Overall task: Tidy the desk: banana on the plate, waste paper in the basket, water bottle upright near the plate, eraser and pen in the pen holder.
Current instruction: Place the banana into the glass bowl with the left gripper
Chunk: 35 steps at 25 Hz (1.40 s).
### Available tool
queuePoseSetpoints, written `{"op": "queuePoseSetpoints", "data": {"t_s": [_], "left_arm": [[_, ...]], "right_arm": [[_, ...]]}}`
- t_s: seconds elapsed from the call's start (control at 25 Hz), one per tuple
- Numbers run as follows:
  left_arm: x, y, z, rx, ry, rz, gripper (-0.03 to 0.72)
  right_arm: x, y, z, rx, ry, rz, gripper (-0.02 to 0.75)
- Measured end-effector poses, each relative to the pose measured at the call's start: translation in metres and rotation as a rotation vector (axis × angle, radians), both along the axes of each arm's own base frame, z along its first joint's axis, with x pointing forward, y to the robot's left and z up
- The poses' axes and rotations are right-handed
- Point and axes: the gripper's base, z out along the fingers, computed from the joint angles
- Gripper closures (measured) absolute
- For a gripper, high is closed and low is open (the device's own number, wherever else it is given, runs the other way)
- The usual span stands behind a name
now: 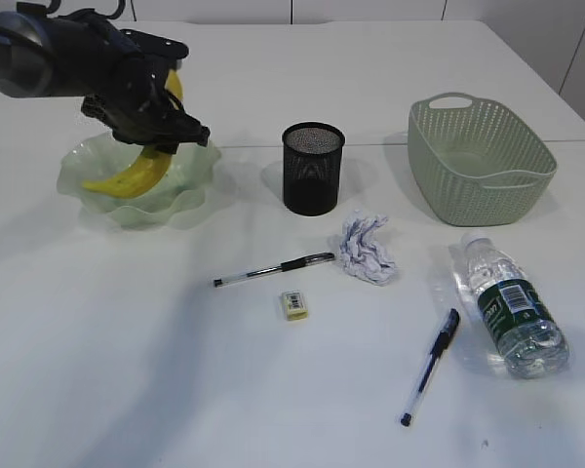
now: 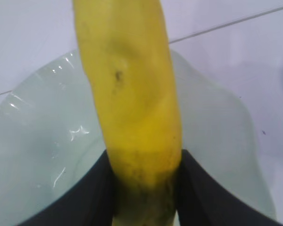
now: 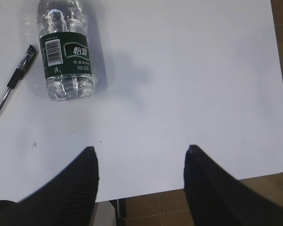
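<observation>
In the exterior view, the banana [image 1: 136, 174] is held by the left gripper [image 1: 161, 132] over the green plate [image 1: 88, 166], its lower end reaching into the plate. The black mesh pen holder [image 1: 312, 168] is seen to the right of the plate, and the green basket [image 1: 478, 156] further right. In front of the pen holder are found a pen [image 1: 273, 269], the eraser [image 1: 293, 305] and the crumpled waste paper [image 1: 366, 249]. The water bottle [image 1: 512, 307] is lying on its side right of the paper, with a second pen [image 1: 429, 366] beside it.

In the left wrist view, the banana [image 2: 132, 108] is clamped between the two dark fingers [image 2: 94, 197], above the plate [image 2: 33, 141].

In the right wrist view, the right gripper [image 3: 140, 183] is seen with its fingers apart and nothing between them, above the bare table [image 3: 188, 84]. The lying bottle [image 3: 66, 52] and the second pen [image 3: 12, 82] are seen at the upper left.
</observation>
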Motion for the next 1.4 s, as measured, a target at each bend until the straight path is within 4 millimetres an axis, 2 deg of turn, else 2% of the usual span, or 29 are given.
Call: {"op": "queuePoseSetpoints", "data": {"t_s": [1.0,1.4], "left_arm": [[0.007,-0.006,-0.027,0.005,-0.017,-0.058,0.419],[0.008,-0.006,-0.03,0.006,-0.019,-0.064,0.314]], "right_arm": [[0.0,0.0,0.0,-0.006,0.0,0.0,0.307],[0.0,0.0,0.0,-0.006,0.0,0.0,0.307]]}}
